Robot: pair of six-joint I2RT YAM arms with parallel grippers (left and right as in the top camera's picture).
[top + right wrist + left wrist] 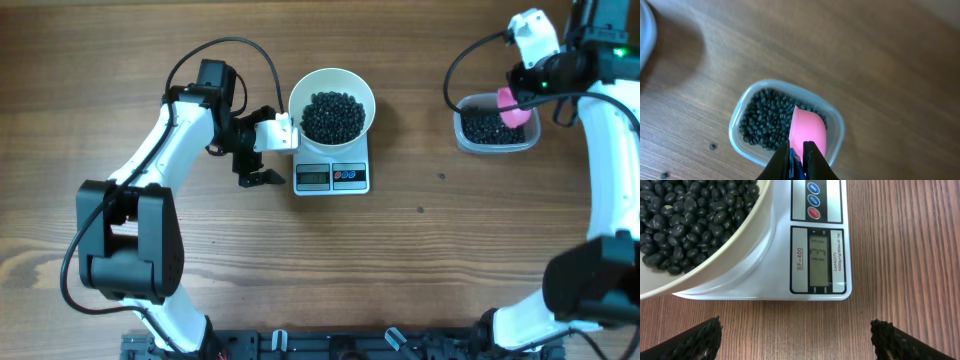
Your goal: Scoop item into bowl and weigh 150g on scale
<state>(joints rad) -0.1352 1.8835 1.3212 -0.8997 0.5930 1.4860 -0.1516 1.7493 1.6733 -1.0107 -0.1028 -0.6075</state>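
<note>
The white bowl (332, 82) stands on the scale (332, 176), heaped with black beans (332, 116). In the left wrist view the bowl (735, 245) and its beans (690, 215) fill the upper left, beside the scale's display (819, 260), whose digits are too faint to read. My left gripper (268, 147) (796, 340) is open above bare wood just left of the scale. At the far right, my right gripper (520, 92) (797, 155) is shut on the handle of a pink scoop (513, 108) (809, 131). The scoop hangs over the beans (765, 120) in a clear tub (462, 128) (737, 135).
Two stray beans (713, 146) lie on the wood between scale and tub. Black cables loop over both arms at the back of the table.
</note>
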